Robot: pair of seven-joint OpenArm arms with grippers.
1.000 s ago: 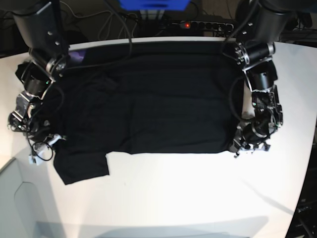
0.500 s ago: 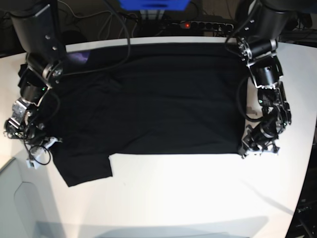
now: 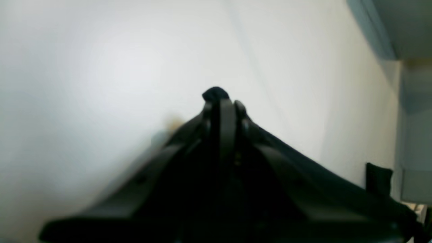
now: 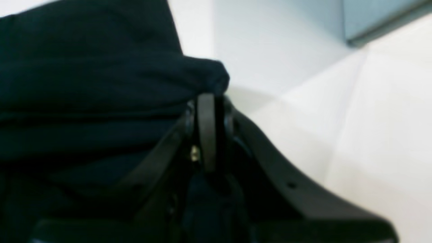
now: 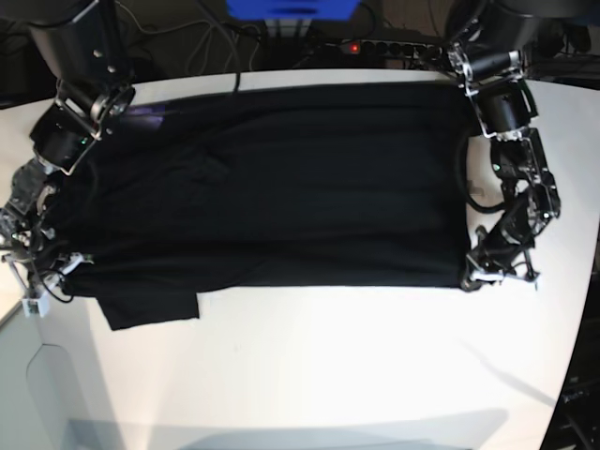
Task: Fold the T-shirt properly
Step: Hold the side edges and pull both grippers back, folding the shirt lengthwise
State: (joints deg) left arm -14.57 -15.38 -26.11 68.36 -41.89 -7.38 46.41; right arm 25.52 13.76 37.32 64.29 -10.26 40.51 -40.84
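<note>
The table (image 5: 328, 366) was white and smooth, with a rounded front edge, and bright light fell across its near half. Behind its far edge ran a tangle of dark cables and one power strip (image 5: 389, 45) with a red light showing, beside something blue (image 5: 291, 7) at the top of the base view.

There was one garment on the table: the T-shirt (image 5: 281, 187), black with a small purple patch near its far left corner, spread wide across the far half of the surface. Its near hem ran almost straight from side to side, and one flap of cloth hung lower at the base view's left corner. A few soft creases showed left of the middle.

There were two arms, one at each end of the shirt. The left gripper (image 5: 489, 272) sat at the hem corner on the base view's right, its jaws pressed together on a small tuft of the black cloth, which poked out past the tips in the left wrist view. The right gripper (image 5: 58, 267) was at the opposite corner, jaws likewise closed tight, with a thick fold of the shirt bunched at its tips in the right wrist view.
</note>
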